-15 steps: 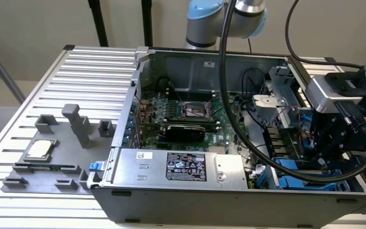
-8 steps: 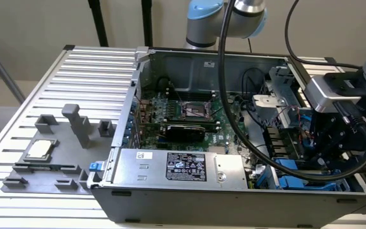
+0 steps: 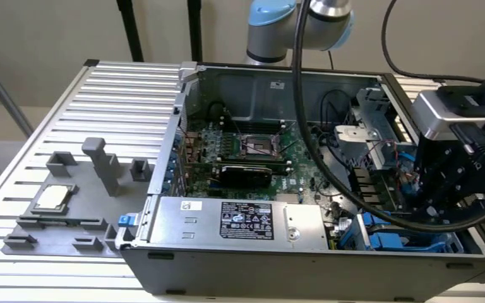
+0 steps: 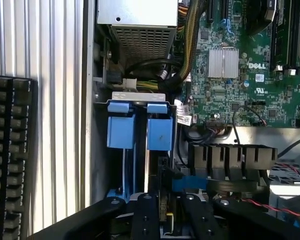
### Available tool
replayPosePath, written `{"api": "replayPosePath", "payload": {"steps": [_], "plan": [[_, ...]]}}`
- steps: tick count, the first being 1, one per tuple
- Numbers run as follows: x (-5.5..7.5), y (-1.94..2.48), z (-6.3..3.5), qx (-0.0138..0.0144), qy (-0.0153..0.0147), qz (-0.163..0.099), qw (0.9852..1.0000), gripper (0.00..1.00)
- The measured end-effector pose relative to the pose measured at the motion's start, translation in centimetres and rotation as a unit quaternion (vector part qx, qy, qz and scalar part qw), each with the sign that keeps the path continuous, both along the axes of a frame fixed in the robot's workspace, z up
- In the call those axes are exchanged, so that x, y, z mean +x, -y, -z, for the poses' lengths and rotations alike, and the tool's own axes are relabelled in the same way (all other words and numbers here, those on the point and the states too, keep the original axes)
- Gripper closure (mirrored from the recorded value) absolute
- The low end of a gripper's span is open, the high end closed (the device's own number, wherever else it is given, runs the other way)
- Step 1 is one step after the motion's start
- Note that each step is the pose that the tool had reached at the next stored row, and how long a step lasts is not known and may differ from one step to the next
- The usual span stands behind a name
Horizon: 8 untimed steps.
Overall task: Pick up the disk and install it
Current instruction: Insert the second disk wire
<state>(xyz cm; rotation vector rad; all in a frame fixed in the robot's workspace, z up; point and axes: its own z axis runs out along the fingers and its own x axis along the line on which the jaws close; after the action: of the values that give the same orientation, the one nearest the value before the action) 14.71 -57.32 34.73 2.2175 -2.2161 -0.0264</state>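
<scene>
**A:** Disk (image 4: pixel 166 175), where is it? Quick.

**B:** Between the fingers (image 4: pixel 145 215), as far as the wrist view lets me read it. It's a thin dark slab seen edge-on with a strip of blue on it. The gripper (image 4: pixel 167 200) is open, not holding it. It sits low in the case corner at the exterior view's right.

**A:** OK, big stuff first.

**B:** Ribbed metal counter (image 3: pixel 116 95) under everything. An open computer case (image 3: pixel 310 265) sits on it, side panel off, and the gripper (image 3: pixel 444 196) is in its corner on the exterior view's right. A thick black cable (image 3: pixel 310 126) loops from the arm down across the case.

**A:** Inside the case?

**B:** Silver power supply box (image 3: pixel 234 221) with a black label along the near wall. Green motherboard (image 3: pixel 251 148) behind it, processor socket bare. In the wrist view the board (image 4: pixel 240 65) lies just beside the drive bay.

**A:** Outside the case?

**B:** Grey fixture plate (image 3: pixel 74 208) on the counter at the exterior view's left, with an upright post (image 3: pixel 103 164) on it.

**A:** Smaller?

**B:** Two blue carrier tabs (image 4: pixel 140 130) side by side in the bay, right next to the dark slab. I can't tell if they touch it. A small square silver chip (image 3: pixel 53 197) rests on the fixture, well apart from the gripper.
</scene>
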Motion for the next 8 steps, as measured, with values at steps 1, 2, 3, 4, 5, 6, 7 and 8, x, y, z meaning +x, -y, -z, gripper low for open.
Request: {"api": "replayPosePath", "payload": {"steps": [1, 2, 3, 4, 5, 6, 7, 8], "plan": [[0.0, 0.00, -0.45, 0.0001, 0.0000, 0.000, 1.0000, 0.00], [0.0, 0.00, -0.89, 0.0000, 0.0000, 0.000, 1.0000, 0.00], [0.0, 0.00, -1.34, 0.0001, 0.0000, 0.000, 1.0000, 0.00], [0.0, 0.00, -1.79, 0.0002, 0.0000, 0.000, 1.0000, 0.00], [0.0, 0.00, -2.25, 0.0002, 0.0000, 0.000, 1.0000, 0.00], [0.0, 0.00, -2.69, 0.0005, 0.0000, 0.000, 1.0000, 0.00], [-0.1, 0.00, -3.08, 0.0005, 0.0000, 0.000, 1.0000, 0.00], [-0.2, 0.01, -3.28, 0.0008, 0.0000, 0.000, 1.0000, 0.00]]}}
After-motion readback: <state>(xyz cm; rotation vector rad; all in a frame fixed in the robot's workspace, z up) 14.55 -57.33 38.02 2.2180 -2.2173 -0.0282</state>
